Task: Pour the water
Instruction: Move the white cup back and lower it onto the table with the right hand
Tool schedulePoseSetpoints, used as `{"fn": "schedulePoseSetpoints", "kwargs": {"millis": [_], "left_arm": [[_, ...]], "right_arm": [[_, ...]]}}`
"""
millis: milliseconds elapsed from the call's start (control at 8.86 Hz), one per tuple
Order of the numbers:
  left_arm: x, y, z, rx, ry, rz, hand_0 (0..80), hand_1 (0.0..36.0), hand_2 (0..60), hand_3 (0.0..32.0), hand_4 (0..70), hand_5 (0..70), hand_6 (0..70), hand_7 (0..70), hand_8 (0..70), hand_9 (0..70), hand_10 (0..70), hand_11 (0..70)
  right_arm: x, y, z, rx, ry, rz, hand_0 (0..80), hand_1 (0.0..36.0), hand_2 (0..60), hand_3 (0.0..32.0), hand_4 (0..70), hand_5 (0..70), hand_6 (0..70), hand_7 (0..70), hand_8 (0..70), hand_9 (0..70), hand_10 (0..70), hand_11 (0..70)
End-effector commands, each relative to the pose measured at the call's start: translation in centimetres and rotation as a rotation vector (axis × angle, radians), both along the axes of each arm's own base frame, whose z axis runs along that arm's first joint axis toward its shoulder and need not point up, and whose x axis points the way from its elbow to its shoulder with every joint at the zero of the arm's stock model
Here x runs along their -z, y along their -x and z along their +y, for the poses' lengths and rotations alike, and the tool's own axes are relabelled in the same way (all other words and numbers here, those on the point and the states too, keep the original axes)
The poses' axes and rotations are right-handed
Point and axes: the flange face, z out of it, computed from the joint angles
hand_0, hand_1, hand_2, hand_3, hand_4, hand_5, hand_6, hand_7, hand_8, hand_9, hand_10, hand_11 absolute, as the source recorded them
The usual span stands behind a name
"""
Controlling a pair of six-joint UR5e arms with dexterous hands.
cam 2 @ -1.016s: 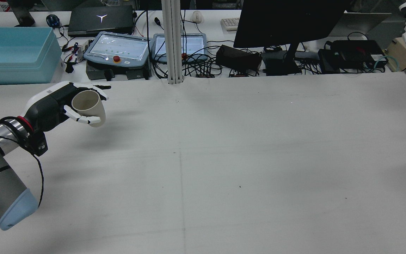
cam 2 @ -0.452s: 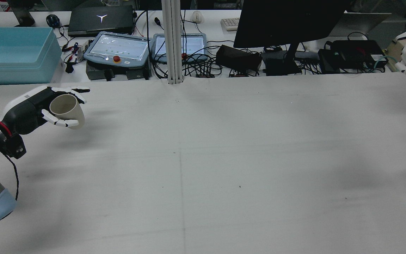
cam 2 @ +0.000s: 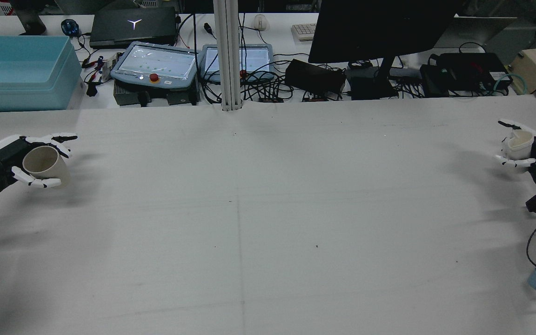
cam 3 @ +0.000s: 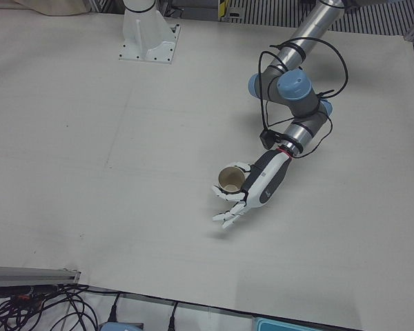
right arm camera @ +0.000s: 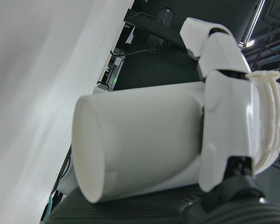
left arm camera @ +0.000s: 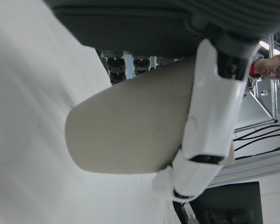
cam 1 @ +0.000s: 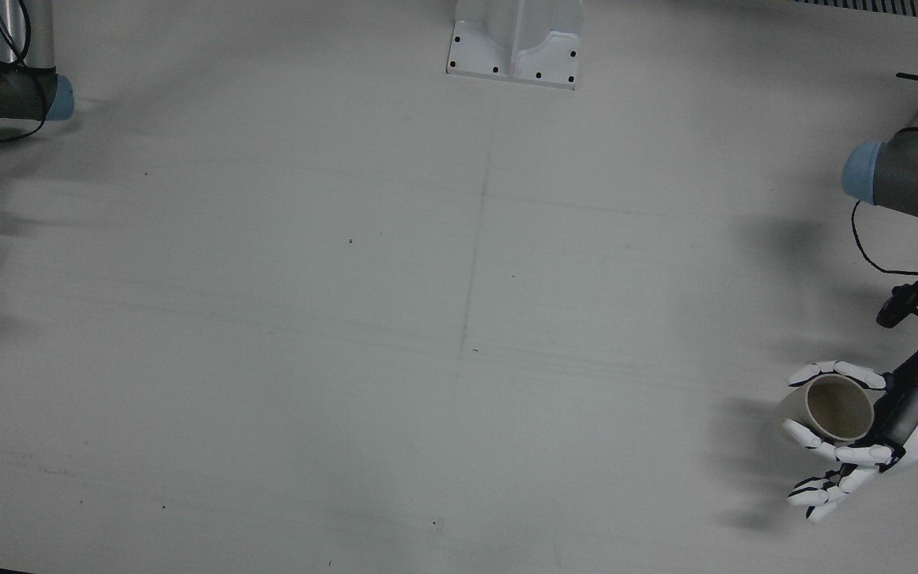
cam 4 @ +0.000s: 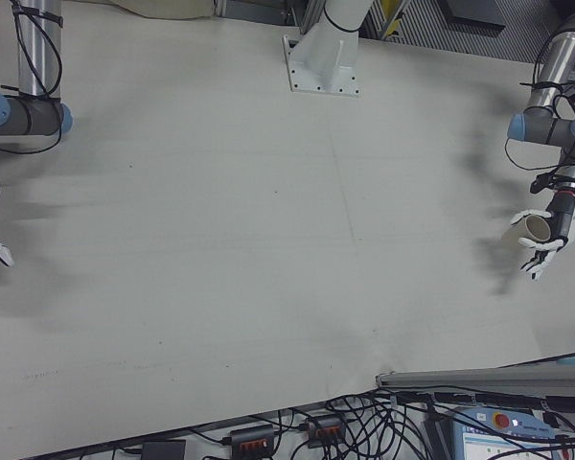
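A beige cup (cam 2: 44,164) is gripped by the left hand (cam 2: 3,160), whose white fingers (cam 2: 40,183) are wrapped around its wall. The cup is held near the left edge of the tabletop (cam 2: 268,209) as the rear view shows it, tilted so that its open mouth is turned up and back toward the rear camera; in the front view the mouth (cam 1: 839,407) is seen almost round, and its inside appears empty. Its base is clear of the tabletop.

A white cup (cam 2: 519,142) is gripped by the right hand (cam 2: 531,151) near the opposite edge of the tabletop, well apart from the beige cup. It is held roughly upright, and its contents cannot be seen.

Beyond the far edge of the tabletop, a blue bin (cam 2: 19,70), two control tablets (cam 2: 156,65), a laptop (cam 2: 133,25), a monitor (cam 2: 379,28) and tangled cables (cam 2: 268,88) are seen.
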Motion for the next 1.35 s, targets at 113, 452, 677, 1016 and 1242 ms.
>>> {"fn": "schedulePoseSetpoints", "kwargs": {"millis": [113,452,677,1016,1242], "left_arm": [[-3.5,0.2,0.7,0.0,0.016,-0.04,70.2,36.0,60.0,0.0,63.4,70.0,13.0,18.9,7.8,7.1,10.1,17.1],[-5.4,0.8,1.9,0.0,0.015,-0.058,64.0,30.8,41.4,0.0,56.3,70.0,12.6,16.8,7.6,5.5,8.2,13.7],[-7.1,0.7,2.1,-0.005,0.031,-0.069,63.0,28.5,34.9,0.0,54.6,70.0,12.4,16.6,7.5,5.0,7.8,12.9],[-7.6,0.7,2.1,-0.002,0.019,-0.083,59.9,22.4,18.7,0.0,49.1,70.0,11.0,15.7,6.8,3.7,6.3,10.5],[-7.3,0.6,2.0,-0.002,0.016,-0.079,52.3,12.4,1.9,0.0,37.0,70.0,7.9,13.3,6.0,1.4,3.1,5.1]], "right_arm": [[-0.8,-3.2,0.6,0.037,0.021,-0.101,47.5,4.6,0.0,32.0,0.0,1.7,0.0,0.0,0.0,0.0,0.0,0.0],[0.0,-8.0,-0.3,0.002,-0.003,-0.102,46.8,5.1,0.0,32.0,0.0,1.9,0.0,0.0,0.0,0.0,0.0,0.0],[1.2,-9.6,-1.1,-0.027,-0.029,-0.109,46.8,5.5,0.0,32.0,0.0,1.9,0.0,0.0,0.0,0.0,0.0,0.0],[1.4,-10.7,-1.2,-0.019,-0.033,-0.103,46.9,5.6,0.0,32.0,0.0,1.9,0.0,0.0,0.0,0.0,0.0,0.0],[1.4,-10.8,-1.3,-0.02,-0.035,-0.102,47.2,6.8,0.0,32.0,0.0,2.2,0.0,0.0,0.0,0.0,0.0,0.0]]}}
